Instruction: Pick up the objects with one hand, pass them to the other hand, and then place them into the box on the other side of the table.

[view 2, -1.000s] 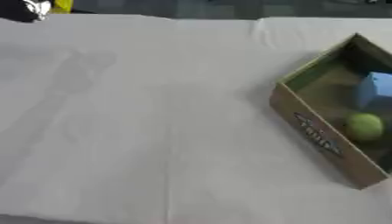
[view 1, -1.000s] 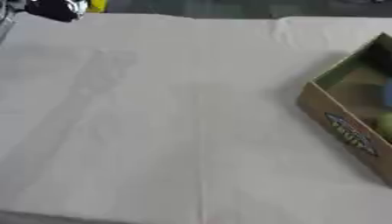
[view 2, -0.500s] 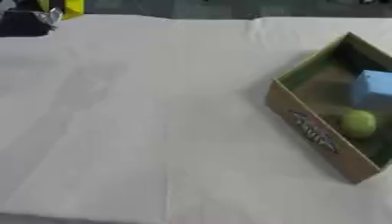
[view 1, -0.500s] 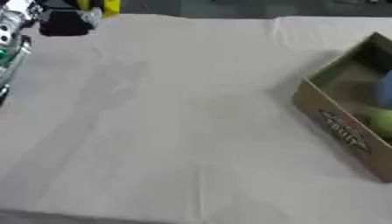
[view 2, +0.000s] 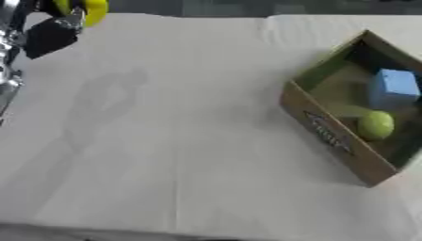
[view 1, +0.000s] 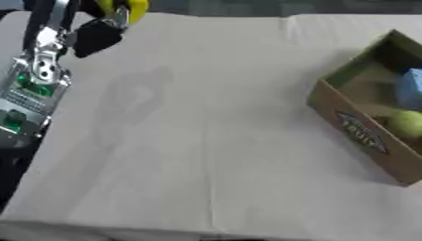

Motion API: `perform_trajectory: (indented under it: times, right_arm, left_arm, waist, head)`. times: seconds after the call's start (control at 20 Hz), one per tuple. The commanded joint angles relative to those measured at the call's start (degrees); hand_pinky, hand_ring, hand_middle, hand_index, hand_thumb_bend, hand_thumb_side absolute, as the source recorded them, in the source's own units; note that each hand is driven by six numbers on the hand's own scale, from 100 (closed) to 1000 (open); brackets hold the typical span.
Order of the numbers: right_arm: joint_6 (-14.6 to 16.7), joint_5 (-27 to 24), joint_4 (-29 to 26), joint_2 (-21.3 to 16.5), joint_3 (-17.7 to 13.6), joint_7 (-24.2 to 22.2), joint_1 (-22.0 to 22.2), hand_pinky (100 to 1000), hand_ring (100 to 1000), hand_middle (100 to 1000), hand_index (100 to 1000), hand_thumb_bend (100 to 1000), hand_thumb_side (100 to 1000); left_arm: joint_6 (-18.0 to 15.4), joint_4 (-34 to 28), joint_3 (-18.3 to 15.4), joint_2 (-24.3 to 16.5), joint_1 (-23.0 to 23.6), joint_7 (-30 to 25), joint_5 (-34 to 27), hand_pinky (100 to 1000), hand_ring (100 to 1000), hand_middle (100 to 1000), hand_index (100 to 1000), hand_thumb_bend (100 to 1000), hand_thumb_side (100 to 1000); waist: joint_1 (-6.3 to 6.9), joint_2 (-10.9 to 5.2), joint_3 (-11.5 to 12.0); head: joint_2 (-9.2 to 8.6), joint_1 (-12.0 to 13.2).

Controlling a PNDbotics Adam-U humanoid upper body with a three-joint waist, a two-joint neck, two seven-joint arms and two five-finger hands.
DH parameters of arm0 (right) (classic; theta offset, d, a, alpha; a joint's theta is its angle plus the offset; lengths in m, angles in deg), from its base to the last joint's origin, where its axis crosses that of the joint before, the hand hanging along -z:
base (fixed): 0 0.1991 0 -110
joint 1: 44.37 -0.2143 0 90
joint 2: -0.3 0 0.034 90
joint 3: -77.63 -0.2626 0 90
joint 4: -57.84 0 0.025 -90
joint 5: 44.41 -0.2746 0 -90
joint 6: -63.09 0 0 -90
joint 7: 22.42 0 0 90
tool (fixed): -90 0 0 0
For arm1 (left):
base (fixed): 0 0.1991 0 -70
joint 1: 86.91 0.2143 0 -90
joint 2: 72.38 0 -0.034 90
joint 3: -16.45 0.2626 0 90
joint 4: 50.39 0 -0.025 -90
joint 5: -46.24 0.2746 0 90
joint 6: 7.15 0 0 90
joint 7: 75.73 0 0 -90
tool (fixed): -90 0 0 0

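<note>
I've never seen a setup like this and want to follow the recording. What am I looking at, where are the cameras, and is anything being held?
Both pictures come from the two eyes of a camera in a humanoid robot's head, looking down at a table covered by a white cloth. At the upper left, the robot's left hand comes in, black with silver parts, carrying a yellow object; the grip itself is hard to see. At the right stands a cardboard box holding a blue block and a green ball. The right hand is out of view.
</note>
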Motion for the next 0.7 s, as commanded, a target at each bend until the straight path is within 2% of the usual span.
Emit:
perform_trajectory:
  times: [0.05,0.25,0.3,0.35,0.7]
  right_arm:
    - [0.5,1.49,-0.76,-0.53,1.23,-1.34,-1.73,985,812,908,877,100,470]
    - [0.29,2.58,-0.26,0.78,3.22,-3.49,-3.34,987,817,907,868,100,470]
    - [0.1,2.78,-0.12,1.18,3.67,-3.96,-3.86,989,818,908,868,100,431]
    - [-0.09,3.01,0.04,1.57,4.11,-4.42,-4.36,989,818,908,869,100,466]
    - [-0.54,5.47,1.47,3.47,7.23,-7.38,-7.5,981,821,908,871,100,445]
  left_arm:
    - [-1.27,-0.34,0.32,1.22,0.15,2.37,-0.52,622,433,485,592,100,290]
    - [-3.95,0.42,1.55,2.75,0.81,4.13,-1.46,628,440,488,597,100,296]
    - [-4.95,0.47,1.95,2.9,0.87,4.12,-1.82,627,439,487,596,100,250]
    - [-5.82,0.59,2.29,3.02,0.89,4.06,-2.01,626,437,486,595,100,300]
    - [-8.13,2.1,4.06,5.4,0.23,3.51,-1.81,622,431,482,590,100,318]
  waist:
    - [0.08,-2.04,-0.01]
    - [0.08,-2.09,0.06]
    - [0.07,-2.1,0.06]
    - [0.06,-2.12,0.08]
    - [-0.16,-2.31,0.43]
  head:
    - [0.33,-0.53]
    - [0.44,-0.89]
    - [0.49,-1.05]
    - [0.55,-1.18]
    - [0.72,-2.09]
